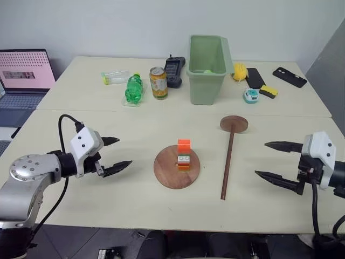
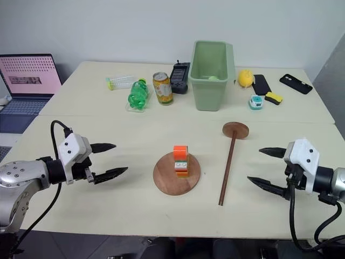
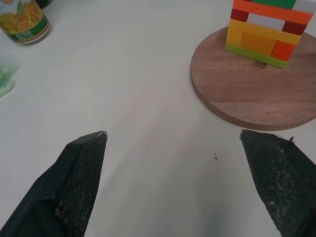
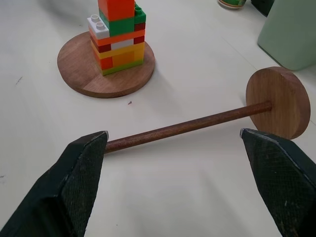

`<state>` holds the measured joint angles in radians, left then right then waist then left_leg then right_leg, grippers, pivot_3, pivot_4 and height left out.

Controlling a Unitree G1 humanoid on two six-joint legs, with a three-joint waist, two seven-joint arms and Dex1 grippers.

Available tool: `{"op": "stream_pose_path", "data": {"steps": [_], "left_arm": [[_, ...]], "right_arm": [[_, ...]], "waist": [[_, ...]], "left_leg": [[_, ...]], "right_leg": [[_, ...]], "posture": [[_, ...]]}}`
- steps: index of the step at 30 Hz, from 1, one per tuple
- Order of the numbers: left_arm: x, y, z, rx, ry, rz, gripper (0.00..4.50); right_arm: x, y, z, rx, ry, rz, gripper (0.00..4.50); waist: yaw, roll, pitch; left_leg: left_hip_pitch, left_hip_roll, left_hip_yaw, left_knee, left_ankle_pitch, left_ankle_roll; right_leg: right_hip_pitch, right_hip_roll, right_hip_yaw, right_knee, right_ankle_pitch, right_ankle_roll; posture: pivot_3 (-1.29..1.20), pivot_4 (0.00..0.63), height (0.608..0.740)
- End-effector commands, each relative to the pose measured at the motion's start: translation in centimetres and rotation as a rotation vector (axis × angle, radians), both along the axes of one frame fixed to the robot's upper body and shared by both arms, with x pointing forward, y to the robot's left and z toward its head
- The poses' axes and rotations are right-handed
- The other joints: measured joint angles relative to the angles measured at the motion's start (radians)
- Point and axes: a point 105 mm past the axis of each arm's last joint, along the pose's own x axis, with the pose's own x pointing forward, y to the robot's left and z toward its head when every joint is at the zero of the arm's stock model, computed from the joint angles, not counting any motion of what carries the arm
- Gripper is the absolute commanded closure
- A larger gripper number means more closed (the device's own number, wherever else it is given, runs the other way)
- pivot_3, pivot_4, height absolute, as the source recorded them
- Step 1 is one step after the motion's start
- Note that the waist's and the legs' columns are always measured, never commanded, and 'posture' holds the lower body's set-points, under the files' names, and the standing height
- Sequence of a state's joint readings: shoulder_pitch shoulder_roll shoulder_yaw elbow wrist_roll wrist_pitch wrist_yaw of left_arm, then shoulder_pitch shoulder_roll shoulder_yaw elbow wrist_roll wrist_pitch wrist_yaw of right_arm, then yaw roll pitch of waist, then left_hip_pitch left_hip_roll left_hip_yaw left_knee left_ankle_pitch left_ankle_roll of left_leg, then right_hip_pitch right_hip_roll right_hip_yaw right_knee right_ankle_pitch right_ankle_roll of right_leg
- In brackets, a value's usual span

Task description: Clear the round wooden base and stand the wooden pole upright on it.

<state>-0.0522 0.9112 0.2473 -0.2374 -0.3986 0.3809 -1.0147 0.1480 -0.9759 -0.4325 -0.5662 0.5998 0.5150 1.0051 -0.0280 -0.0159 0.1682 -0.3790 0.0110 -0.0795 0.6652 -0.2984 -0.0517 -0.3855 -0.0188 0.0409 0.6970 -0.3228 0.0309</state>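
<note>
Round wooden base (image 1: 177,168) sits mid-table, flat, with a stack of toy bricks (image 1: 184,155) standing upright on it near its centre. So the base is not cleared yet. Wooden pole (image 1: 228,162) lies flat just to the right of the base, apart from it, long axis running from the near table edge toward the far side, its disc end away from the robot and the bare tip toward the near edge.

Left gripper (image 1: 115,155) hovers left of the base, fingers spread wide, nothing in them, pointing across toward the brick stack. Right gripper (image 1: 276,161) hovers right of the pole, also wide open and empty, pointing in at the rod's middle, as the right wrist view shows.

Judgement: bricks come off first. The left gripper looks a bit nearer to them with bare table between; the right one has the pole lying across its path. The pole is the right arm's job.

Room: open tabletop on both sides of the base. Green bin (image 1: 207,60), can (image 1: 158,82) and bottle (image 1: 133,89) stand well back on the far side. Near edge is close to the pole tip.
</note>
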Motion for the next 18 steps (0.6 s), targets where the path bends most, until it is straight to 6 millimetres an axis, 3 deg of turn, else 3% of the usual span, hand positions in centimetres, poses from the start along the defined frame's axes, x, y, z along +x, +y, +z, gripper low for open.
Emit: {"op": "stream_pose_path", "data": {"steps": [1, 13, 18], "left_arm": [[0.0, -0.2, 1.6, -0.010, -0.066, -0.019, 0.00], [0.0, -0.7, 1.9, -0.028, -0.073, -0.039, 0.00], [0.3, -0.4, 2.0, -0.030, -0.080, -0.022, 0.00]], "right_arm": [[-0.3, 0.2, 1.0, -0.018, -0.048, 0.022, 0.00], [0.0, 0.8, 1.4, -0.004, -0.071, 0.033, 0.00], [0.5, 0.7, 3.1, 0.011, -0.108, 0.040, 0.00]], "waist": [[0.000, 0.000, 0.000], [0.000, 0.000, 0.000], [0.000, 0.000, 0.000]], "left_leg": [[0.000, 0.000, 0.000, 0.000, 0.000, 0.000], [0.000, 0.000, 0.000, 0.000, 0.000, 0.000], [0.000, 0.000, 0.000, 0.000, 0.000, 0.000]], "right_leg": [[0.000, 0.000, 0.000, 0.000, 0.000, 0.000], [0.000, 0.000, 0.000, 0.000, 0.000, 0.000], [0.000, 0.000, 0.000, 0.000, 0.000, 0.000]], "posture": [[0.00, 0.150, 0.740], [0.00, 0.150, 0.740], [0.00, 0.150, 0.740]]}}
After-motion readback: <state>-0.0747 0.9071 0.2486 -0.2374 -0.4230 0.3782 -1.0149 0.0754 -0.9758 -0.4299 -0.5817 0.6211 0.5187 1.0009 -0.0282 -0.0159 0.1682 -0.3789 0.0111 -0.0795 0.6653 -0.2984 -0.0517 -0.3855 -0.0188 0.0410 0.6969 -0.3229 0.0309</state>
